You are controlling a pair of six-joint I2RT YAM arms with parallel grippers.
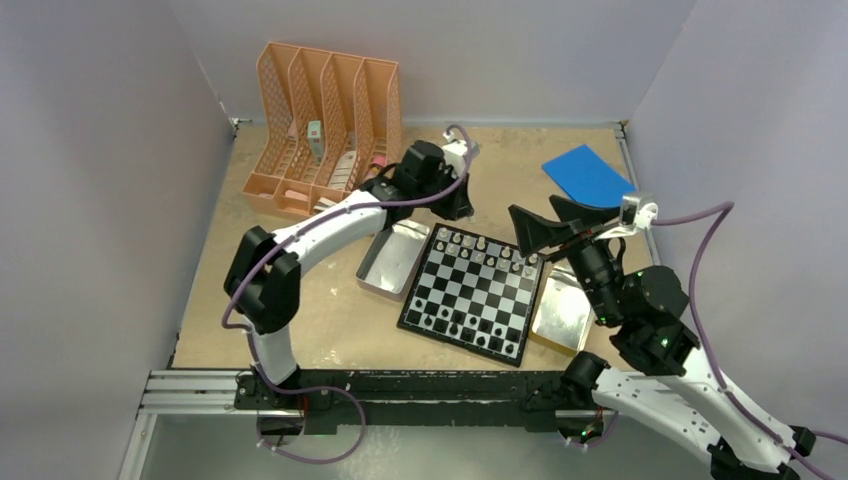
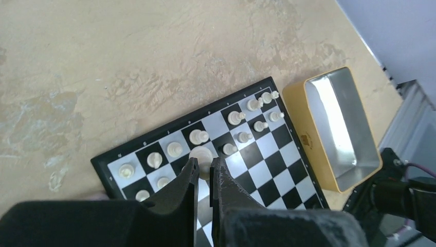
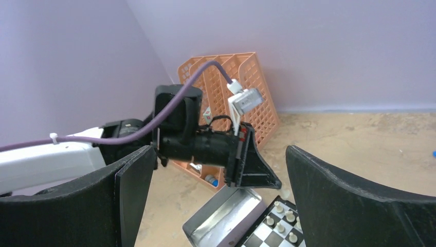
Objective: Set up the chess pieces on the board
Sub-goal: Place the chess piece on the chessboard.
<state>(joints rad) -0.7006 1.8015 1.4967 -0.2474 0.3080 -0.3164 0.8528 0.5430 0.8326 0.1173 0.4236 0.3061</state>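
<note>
Tan, scuffed counter (image 1: 300, 320) walled in pale lilac. Holds the board (image 1: 475, 290) at centre between two tins (image 1: 392, 260). Finds left gripper (image 2: 204, 167) jaws pinched together over a pale piece (image 2: 200, 153), right gripper (image 1: 540, 225) jaws spread wide.

The middle ranks of the board (image 1: 470, 292) are left bare, so room from above is offered there, while its far rows are crowded by white chess pieces (image 2: 236, 117) and its near rows by black chess pieces (image 1: 455, 325). Its left and right sides are hemmed by a silver tin (image 1: 390, 262) and a yellow tin (image 1: 563, 312); its far corners are overhung by the left tool (image 2: 204, 162) and the wide-spread right tool (image 1: 532, 205). Bare bench (image 1: 320, 310) is found near left, and the far left is blocked by an orange file rack (image 1: 325, 125).
</note>
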